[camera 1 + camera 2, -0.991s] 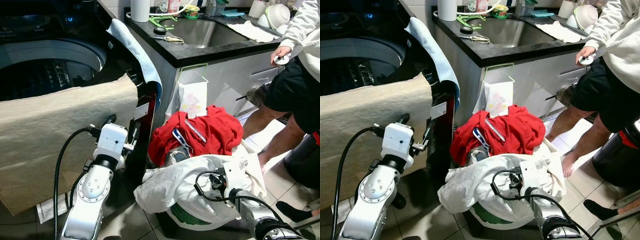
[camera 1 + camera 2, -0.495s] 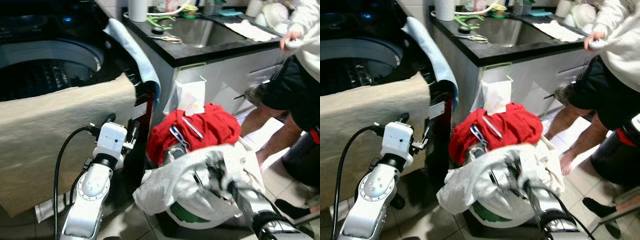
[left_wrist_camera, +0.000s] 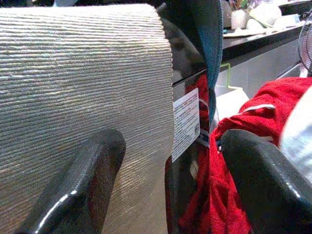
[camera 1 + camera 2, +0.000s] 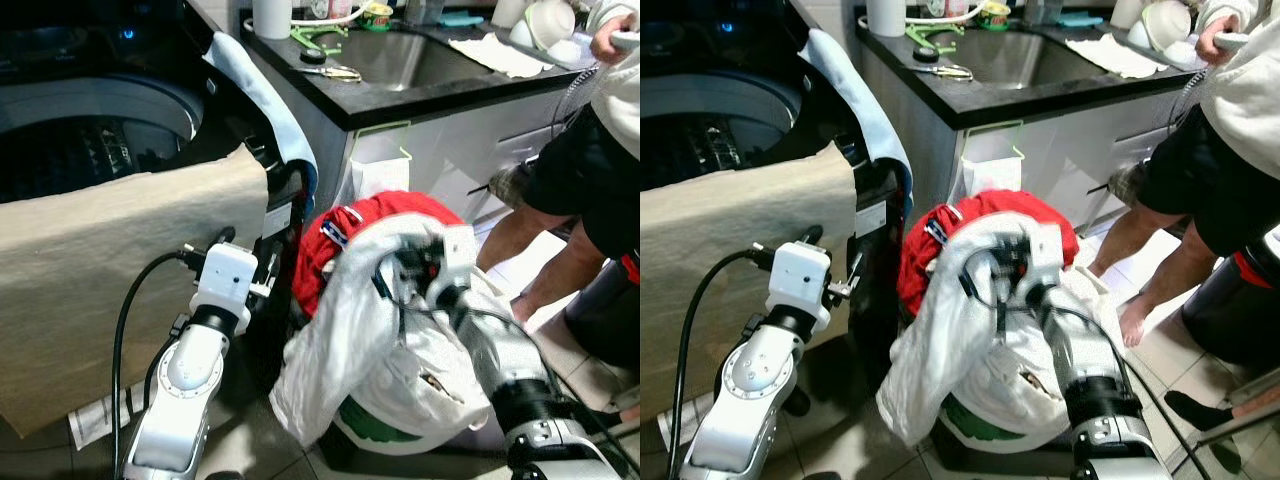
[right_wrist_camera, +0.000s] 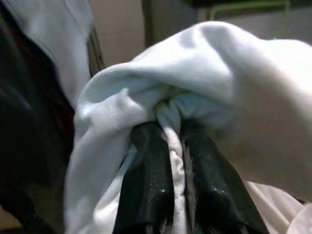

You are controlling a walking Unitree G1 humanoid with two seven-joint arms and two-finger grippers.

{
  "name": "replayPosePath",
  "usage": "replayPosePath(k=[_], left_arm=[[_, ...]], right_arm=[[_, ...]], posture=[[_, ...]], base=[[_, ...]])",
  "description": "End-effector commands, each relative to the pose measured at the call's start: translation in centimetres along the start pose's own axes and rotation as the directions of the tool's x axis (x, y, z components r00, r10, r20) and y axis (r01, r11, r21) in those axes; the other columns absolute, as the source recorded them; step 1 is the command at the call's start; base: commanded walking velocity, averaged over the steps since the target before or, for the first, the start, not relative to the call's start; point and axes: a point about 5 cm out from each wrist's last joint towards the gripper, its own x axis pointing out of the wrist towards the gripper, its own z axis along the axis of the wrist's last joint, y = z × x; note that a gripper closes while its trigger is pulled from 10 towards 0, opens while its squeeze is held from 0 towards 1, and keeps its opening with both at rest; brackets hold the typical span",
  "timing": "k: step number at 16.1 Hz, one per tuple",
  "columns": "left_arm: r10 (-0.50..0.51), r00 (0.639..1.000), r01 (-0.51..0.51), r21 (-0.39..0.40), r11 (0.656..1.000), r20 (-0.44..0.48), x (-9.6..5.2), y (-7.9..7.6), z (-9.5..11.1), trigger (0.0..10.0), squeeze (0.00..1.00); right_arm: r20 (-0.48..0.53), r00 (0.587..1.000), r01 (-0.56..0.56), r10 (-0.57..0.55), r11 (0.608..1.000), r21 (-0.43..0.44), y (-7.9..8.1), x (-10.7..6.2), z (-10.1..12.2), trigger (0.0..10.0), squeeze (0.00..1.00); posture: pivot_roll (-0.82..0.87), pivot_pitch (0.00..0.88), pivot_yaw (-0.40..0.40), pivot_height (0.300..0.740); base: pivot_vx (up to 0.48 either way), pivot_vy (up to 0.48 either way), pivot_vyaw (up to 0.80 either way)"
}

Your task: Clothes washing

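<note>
Gripping white cloth (image 5: 195, 83), right gripper (image 5: 168, 131) jaws clamped on bunched fold, above basket (image 4: 375, 432) of red laundry (image 4: 385, 208). Left gripper (image 3: 168, 161) jaws apart beside washer (image 4: 100, 100).

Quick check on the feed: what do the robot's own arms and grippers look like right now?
Both arms are silver with round joint housings. The left arm ends in a white boxy wrist block fed by a thick black cable. The right arm carries thinner looped black cables. Each gripper has two long glossy black fingers.
</note>
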Motion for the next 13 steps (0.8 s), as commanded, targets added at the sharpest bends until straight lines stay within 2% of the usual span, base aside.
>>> replayPosePath(k=[1,6,10,11,13], left_arm=[[0.003,1.000,-0.003,-0.004,1.000,0.011,0.5,-0.1,0.2,10.0,0.00],[0.016,1.000,-0.016,-0.004,1.000,0.013,0.5,0.0,0.2,10.0,0.00],[0.029,1.000,-0.029,-0.004,1.000,0.011,0.5,-0.1,0.1,10.0,0.00],[0.032,0.999,-0.032,-0.005,0.999,0.012,0.5,-0.1,0.1,10.0,0.00],[0.043,0.999,-0.042,-0.007,0.999,0.011,0.3,-0.1,0.0,10.0,0.00]], right_arm=[[0.108,0.992,-0.063,0.064,0.998,-0.018,1.0,0.8,3.6,0.0,0.00],[0.145,0.978,-0.144,0.149,0.989,-0.045,3.0,1.9,6.2,0.0,0.00],[0.213,0.930,-0.279,0.298,0.953,-0.114,6.2,2.9,10.8,0.0,0.00],[0.220,0.921,-0.301,0.322,0.946,-0.123,6.6,2.9,11.3,0.0,0.00],[0.203,0.914,-0.333,0.351,0.935,-0.118,7.2,2.7,10.9,0.0,0.00]], posture=[[0.15,0.000,-0.123,0.740],[0.16,0.000,-0.134,0.740],[0.17,0.000,-0.156,0.740],[0.17,0.000,-0.161,0.740],[0.18,0.000,-0.167,0.740]], base=[[0.000,0.000,0.00],[0.000,0.000,0.00],[0.000,0.000,0.00],[0.000,0.000,0.00],[0.000,0.000,0.00]])
